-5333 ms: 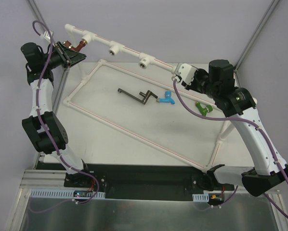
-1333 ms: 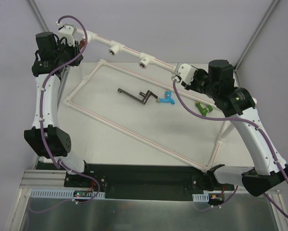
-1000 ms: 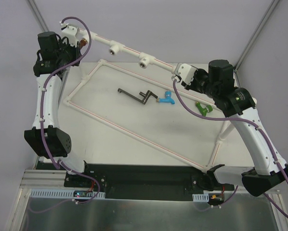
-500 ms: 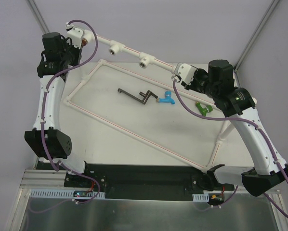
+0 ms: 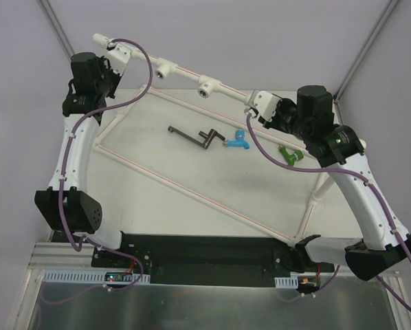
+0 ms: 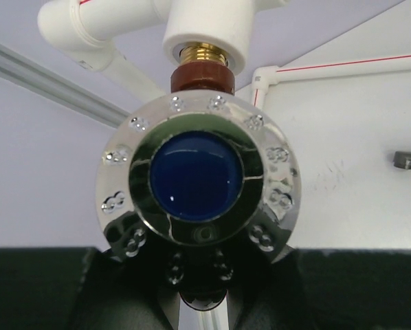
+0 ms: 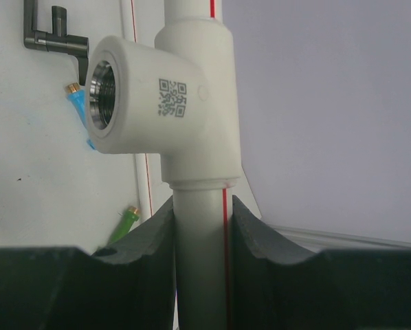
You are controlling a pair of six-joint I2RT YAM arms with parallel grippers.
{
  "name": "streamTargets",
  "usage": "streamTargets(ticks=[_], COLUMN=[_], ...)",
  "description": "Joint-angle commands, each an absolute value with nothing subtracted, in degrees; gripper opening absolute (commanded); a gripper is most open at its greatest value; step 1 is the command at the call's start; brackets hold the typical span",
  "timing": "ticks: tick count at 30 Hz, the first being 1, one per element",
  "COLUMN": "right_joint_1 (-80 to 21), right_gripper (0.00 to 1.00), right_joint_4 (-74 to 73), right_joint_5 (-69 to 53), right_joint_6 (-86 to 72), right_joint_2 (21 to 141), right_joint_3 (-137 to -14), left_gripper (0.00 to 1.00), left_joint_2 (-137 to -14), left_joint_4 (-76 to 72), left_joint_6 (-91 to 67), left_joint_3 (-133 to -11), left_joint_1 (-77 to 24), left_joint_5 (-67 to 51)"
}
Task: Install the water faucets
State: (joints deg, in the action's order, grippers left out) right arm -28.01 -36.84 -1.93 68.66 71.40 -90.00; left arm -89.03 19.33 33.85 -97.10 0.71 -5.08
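The red-brown faucet (image 6: 204, 77) has its brass end in the leftmost white socket (image 6: 204, 31) of the pipe frame (image 5: 185, 69). Its shiny bluish knob (image 6: 197, 177) fills the left wrist view. My left gripper (image 6: 202, 275) is shut on the faucet's body behind the knob; in the top view it (image 5: 123, 56) hides the faucet. My right gripper (image 7: 200, 268) is shut on the white pipe (image 7: 200, 247) just below a bare socket (image 7: 102, 86), partway along the frame's top. The blue faucet (image 5: 238, 141) and green faucet (image 5: 289, 154) lie loose on the table.
A dark grey crank-shaped piece (image 5: 195, 136) lies beside the blue faucet. Two bare sockets (image 5: 163, 69) (image 5: 205, 88) face out along the top pipe. The frame's lower rectangle (image 5: 192, 194) lies on the table. Metal posts stand at the back corners.
My left arm brought the red-brown faucet from left of the frame up to the leftmost socket, then shifted right as its wrist turned. The right arm has not moved.
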Motion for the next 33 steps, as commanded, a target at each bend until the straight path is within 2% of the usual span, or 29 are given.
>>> streamTargets(ticks=[1,19,33], right_joint_1=[-30.15,-30.15,-30.15], right_gripper=[0.02,0.02,0.02], right_joint_4=[-44.82,-44.82,-44.82], right_joint_5=[-6.59,-6.42,-6.50], right_joint_6=[66.18,66.27,66.53], right_joint_2=[69.52,69.26,69.43], right_joint_3=[-89.12,-89.03,-89.12], left_gripper=[0.00,0.00,0.00], left_joint_2=[-93.16,-93.78,-95.45], left_joint_4=[13.89,10.11,4.94], left_joint_6=[39.89,48.50,63.35], left_joint_3=[-93.08,-90.09,-85.96], left_joint_1=[-2.11,-2.99,-6.15], left_joint_5=[-4.57,-0.26,10.19])
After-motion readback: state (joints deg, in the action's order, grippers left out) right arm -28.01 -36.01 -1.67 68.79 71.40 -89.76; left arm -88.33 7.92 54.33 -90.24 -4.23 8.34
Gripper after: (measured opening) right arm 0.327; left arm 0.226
